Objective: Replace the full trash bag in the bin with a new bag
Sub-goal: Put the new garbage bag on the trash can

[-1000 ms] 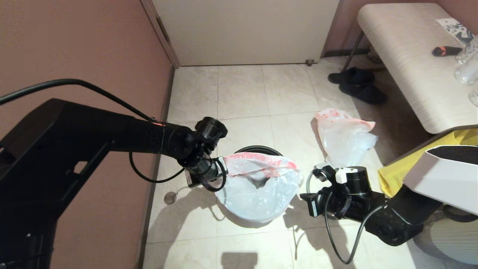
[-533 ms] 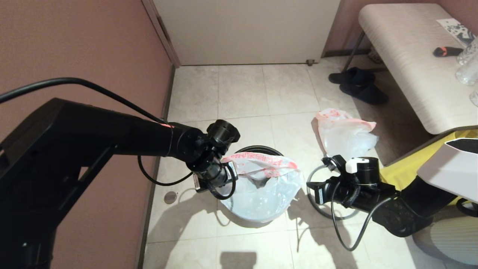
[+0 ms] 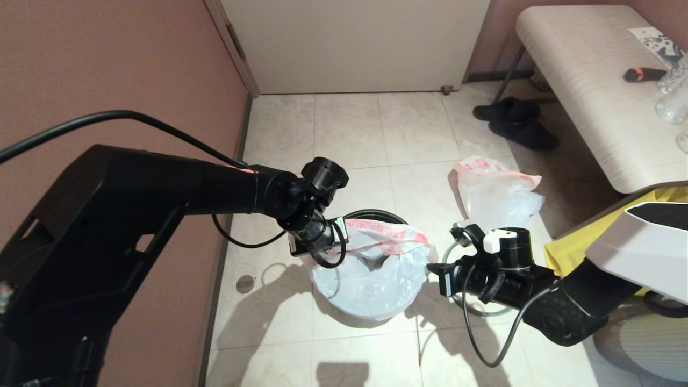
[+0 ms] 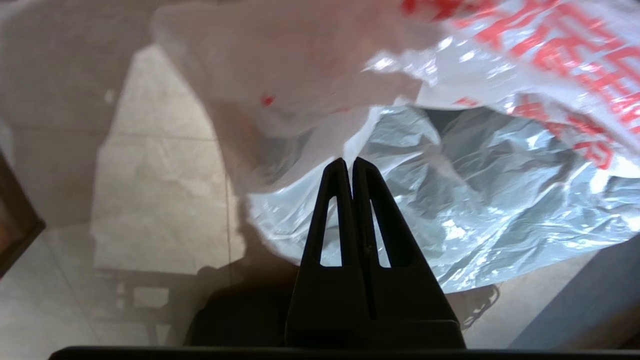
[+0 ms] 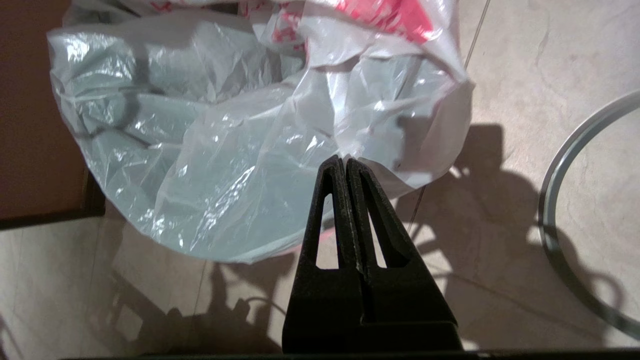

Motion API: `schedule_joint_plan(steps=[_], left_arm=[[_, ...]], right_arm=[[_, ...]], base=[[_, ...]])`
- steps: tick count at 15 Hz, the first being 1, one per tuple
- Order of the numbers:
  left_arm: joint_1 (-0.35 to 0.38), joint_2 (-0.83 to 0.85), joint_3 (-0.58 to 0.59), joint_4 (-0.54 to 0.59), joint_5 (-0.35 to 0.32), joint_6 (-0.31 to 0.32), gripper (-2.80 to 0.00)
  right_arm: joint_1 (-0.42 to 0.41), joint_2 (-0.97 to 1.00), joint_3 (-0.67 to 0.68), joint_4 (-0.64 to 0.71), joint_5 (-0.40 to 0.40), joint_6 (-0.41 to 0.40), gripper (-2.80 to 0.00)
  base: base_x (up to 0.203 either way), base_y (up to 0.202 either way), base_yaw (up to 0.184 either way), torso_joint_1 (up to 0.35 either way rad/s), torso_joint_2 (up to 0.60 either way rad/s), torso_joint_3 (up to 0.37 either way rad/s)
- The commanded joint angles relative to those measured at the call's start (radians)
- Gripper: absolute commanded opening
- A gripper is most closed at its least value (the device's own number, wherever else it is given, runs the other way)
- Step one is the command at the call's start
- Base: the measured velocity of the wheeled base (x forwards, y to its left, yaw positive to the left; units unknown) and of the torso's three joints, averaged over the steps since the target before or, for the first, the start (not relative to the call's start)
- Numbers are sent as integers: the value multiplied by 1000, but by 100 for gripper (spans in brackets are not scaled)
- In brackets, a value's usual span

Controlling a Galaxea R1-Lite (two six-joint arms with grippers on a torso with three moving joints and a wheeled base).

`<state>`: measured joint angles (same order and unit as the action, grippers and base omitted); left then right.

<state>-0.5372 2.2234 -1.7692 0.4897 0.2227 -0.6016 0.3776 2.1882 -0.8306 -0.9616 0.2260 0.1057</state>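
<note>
Both grippers (image 4: 348,162) (image 5: 345,161) pinched on new bag (image 3: 371,269), arms spread across bin (image 3: 371,215).

black arms (image 3: 161,188), looping black cables (image 3: 484,344)

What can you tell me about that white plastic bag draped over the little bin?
The new bag is thin, crinkly, translucent white plastic with a pink-red printed band at its mouth. It drapes over the black bin, hiding most of it. The left gripper and right gripper each pinch its film on opposite sides, fingers shut. Some of the floor shows through it.
</note>
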Motion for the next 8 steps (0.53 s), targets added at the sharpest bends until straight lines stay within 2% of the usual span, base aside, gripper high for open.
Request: schedule_joint_plan(steps=[1, 3, 5, 8], left_arm=[[-4, 42, -47, 3, -14, 14, -280], [-23, 59, -108, 33, -53, 24, -280], [-52, 82, -169, 99, -64, 26, -280], [-72, 126, -182, 51, -68, 115, -280]], right_arm=[[13, 63, -5, -108, 0, 9, -280], [-12, 106, -9, -164, 1, 40, -280], [-48, 120, -18, -167, 8, 93, -280], [-68, 138, -15, -170, 46, 127, -280]], base=[[0, 0, 0, 0, 0, 0], [0, 0, 0, 0, 0, 0], [0, 0, 0, 0, 0, 0], [0, 0, 0, 0, 0, 0]])
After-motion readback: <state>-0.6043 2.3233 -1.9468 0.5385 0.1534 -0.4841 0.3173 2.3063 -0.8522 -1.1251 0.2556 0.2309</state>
